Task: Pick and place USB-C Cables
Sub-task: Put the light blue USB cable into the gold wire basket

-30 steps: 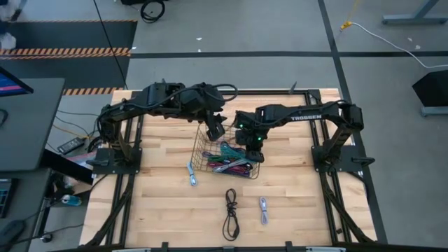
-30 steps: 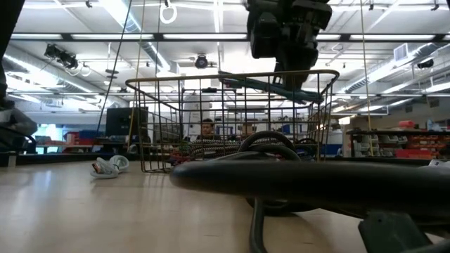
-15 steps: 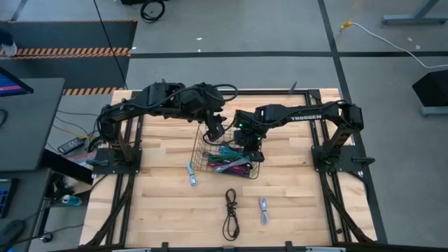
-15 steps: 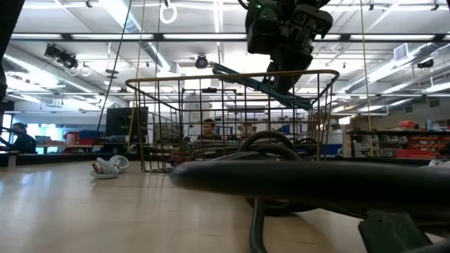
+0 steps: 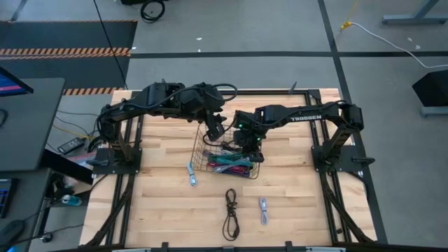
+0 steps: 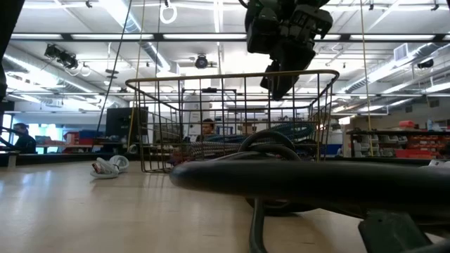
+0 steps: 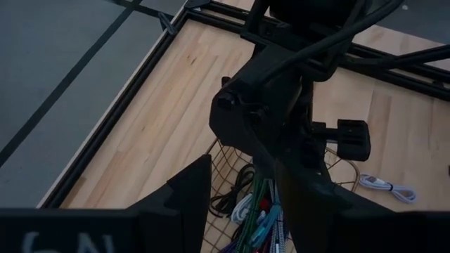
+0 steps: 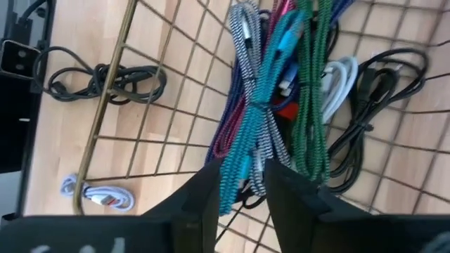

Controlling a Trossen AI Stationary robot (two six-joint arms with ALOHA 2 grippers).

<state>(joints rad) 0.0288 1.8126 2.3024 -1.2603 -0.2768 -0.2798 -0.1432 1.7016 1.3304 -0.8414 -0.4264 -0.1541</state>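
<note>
1. USB-C Cables (image 5: 227, 162) lie heaped in the wire basket (image 5: 199, 147); a teal one (image 8: 247, 133) lies on top.
2. Right gripper (image 5: 249, 144) hangs over the basket, fingers parted, holding nothing.
3. Left gripper (image 5: 216, 130) hovers at the basket's rim, parted and empty.
4. Three cables lie on the table: pale one (image 5: 192, 173), black one (image 5: 230, 213), grey one (image 5: 263, 208).

A dark gripper (image 6: 279, 86) hung above the wire basket (image 6: 228, 119); a pale cable bundle (image 6: 107, 167) lay on the tabletop (image 6: 105, 211) beside it.

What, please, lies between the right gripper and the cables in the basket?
Nothing: the low view shows bare air between the right gripper and the cables.
</note>
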